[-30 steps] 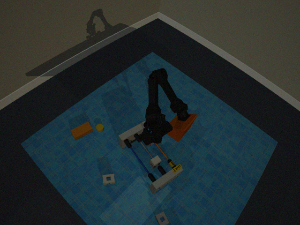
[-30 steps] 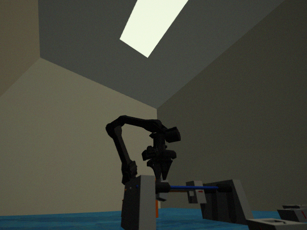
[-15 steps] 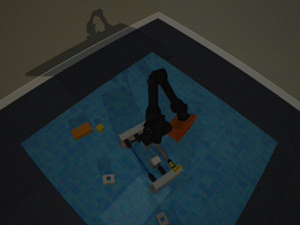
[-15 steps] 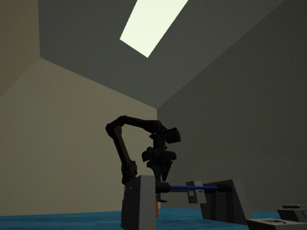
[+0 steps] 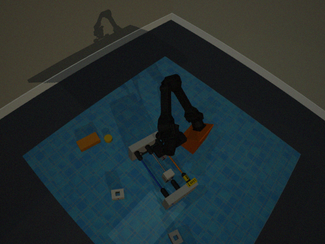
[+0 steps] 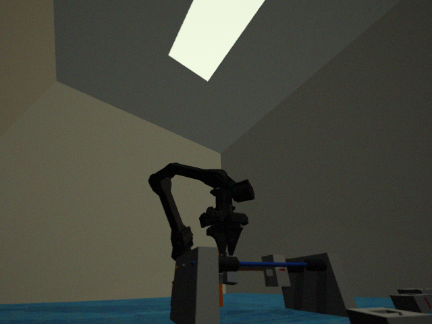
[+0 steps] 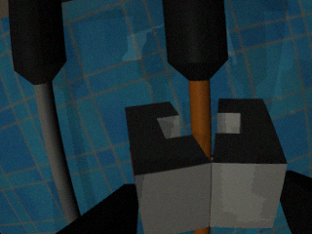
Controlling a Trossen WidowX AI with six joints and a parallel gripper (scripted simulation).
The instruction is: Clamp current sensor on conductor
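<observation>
In the wrist view the grey split-core sensor [image 7: 209,175] sits round the orange conductor [image 7: 201,107] [image 5: 175,166], its two halves meeting at a seam above the wire and still open below it. My gripper [image 7: 211,190] [image 5: 164,153] [image 6: 228,249] is shut on the sensor near the far end block [image 5: 141,148]. The yellow LOAD marker [image 5: 191,183] is at the orange conductor's near end. The arrow on the sensor is hidden. In the top view my gripper covers most of the sensor.
A grey conductor [image 5: 159,163] [image 7: 55,156] carries another white sensor [image 5: 167,175] [image 6: 275,275]; a blue conductor [image 5: 152,174] [image 6: 272,264] runs beside it. The near end block [image 5: 180,196], an orange wedge [image 5: 198,138], an orange block [image 5: 88,142], a yellow disc [image 5: 107,138] and two loose sensors [image 5: 117,194] [image 5: 175,237] lie around.
</observation>
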